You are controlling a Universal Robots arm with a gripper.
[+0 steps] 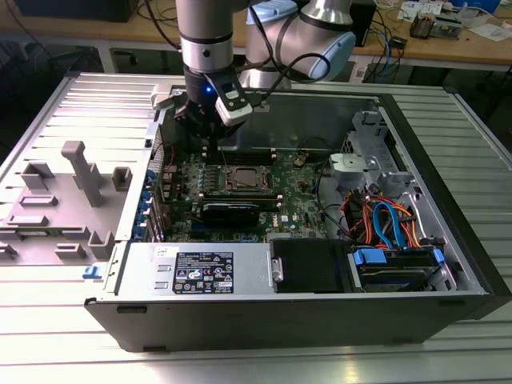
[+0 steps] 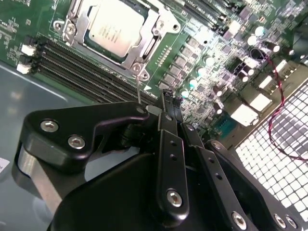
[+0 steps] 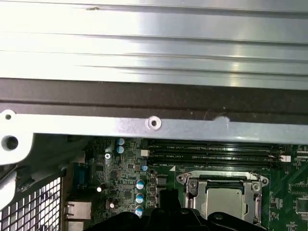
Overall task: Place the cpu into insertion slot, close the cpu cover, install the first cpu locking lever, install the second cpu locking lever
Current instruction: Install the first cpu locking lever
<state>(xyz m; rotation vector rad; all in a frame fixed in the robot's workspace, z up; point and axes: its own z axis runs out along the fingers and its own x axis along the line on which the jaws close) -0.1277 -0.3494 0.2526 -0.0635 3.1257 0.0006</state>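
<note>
Hovering above the motherboard (image 2: pixel 202 29), fingers (image 2: pixel 169 113) pressed together, beside cpu (image 2: pixel 113 26) under cpu cover (image 2: pixel 150 42).

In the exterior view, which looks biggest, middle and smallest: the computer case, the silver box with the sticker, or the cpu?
Largest: computer case.
Next: silver box with the sticker.
Smallest: cpu, much smaller than both.
</note>
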